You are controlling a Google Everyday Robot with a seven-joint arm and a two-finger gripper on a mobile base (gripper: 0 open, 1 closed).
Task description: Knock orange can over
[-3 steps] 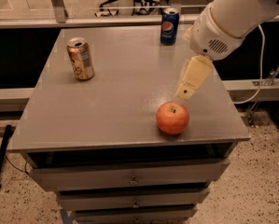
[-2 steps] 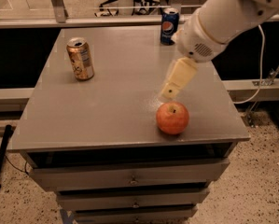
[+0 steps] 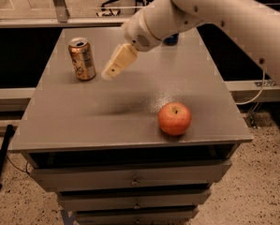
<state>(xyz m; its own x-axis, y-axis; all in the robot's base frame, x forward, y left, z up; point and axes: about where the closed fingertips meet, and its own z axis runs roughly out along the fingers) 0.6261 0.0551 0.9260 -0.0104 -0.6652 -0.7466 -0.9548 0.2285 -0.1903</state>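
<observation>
The orange can (image 3: 82,58) stands upright at the back left of the grey table (image 3: 106,116). It is copper-orange with pale markings and a silver top. My gripper (image 3: 109,72) hangs well above the table, a short way to the right of the can and apart from it. The white arm reaches in from the upper right.
A round orange-red apple (image 3: 175,118) sits near the table's front right. A blue can (image 3: 170,40) stands at the back, mostly hidden behind my arm. Drawers lie below the tabletop. A metal frame runs behind the table.
My gripper has swept left across the table, from beside the apple to just right of the orange can. The can and the apple have not moved.
</observation>
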